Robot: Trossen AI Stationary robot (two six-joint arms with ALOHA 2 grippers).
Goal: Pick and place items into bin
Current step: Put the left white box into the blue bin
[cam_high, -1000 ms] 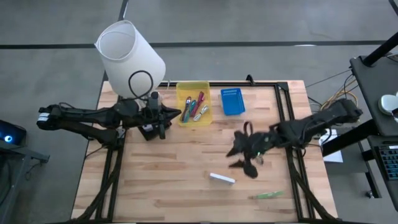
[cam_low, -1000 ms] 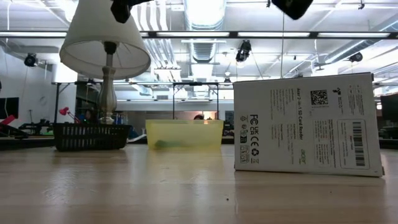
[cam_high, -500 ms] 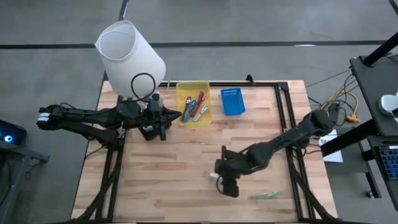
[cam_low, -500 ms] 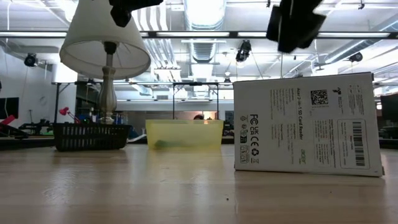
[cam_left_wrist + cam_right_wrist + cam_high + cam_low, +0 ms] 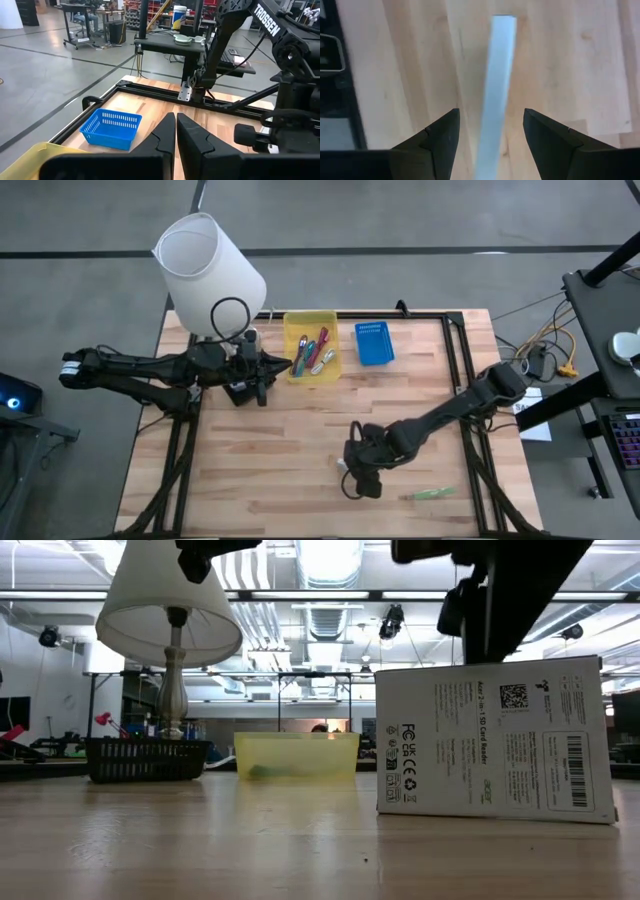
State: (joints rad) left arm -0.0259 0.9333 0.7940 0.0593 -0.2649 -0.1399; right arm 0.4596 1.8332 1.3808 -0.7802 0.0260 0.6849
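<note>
1. Right tool (image 5: pixel 490 135): fingers wide, straddling the white bar (image 5: pixel 496 85) on the bench (image 5: pixel 280 460).
2. Left tool (image 5: pixel 176 131): fingers closed, empty, beside the bin (image 5: pixel 311 346).
3. Bin holds pens (image 5: pixel 312 350).
4. Nearby: green strip (image 5: pixel 431 493), blue basket (image 5: pixel 373 342), lamp (image 5: pixel 208 275), white box (image 5: pixel 495 743).

My feeds: bright ceiling strip lights (image 5: pixel 330 555) glaring, soft table shadows, white bar (image 5: pixel 495 90) blurred close-up.

Pens (image 5: pixel 312 350) in bin (image 5: pixel 310 319), basket (image 5: pixel 373 343) right of it.
</note>
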